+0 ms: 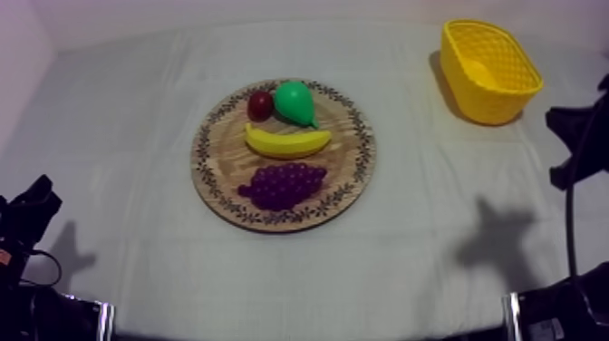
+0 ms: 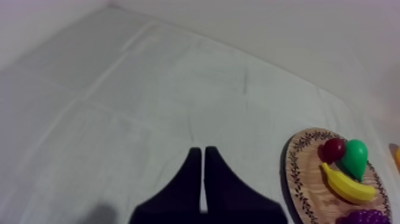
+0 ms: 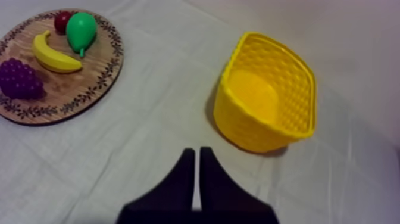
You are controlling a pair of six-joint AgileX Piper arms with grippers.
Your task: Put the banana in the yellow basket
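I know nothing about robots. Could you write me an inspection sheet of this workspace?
Surface: grey-white cloth, lightly creased.
Job's things: banana lies on the wooden board; yellow basket stands empty at the right arm's side.
Clutter: pear, small red fruit and grapes, all on the board.
Grippers: left gripper shut, over bare cloth beside the board; right gripper shut, over cloth near the basket.
Cables: nothing seen on the cloth.
Surroundings: pale wall behind the table.
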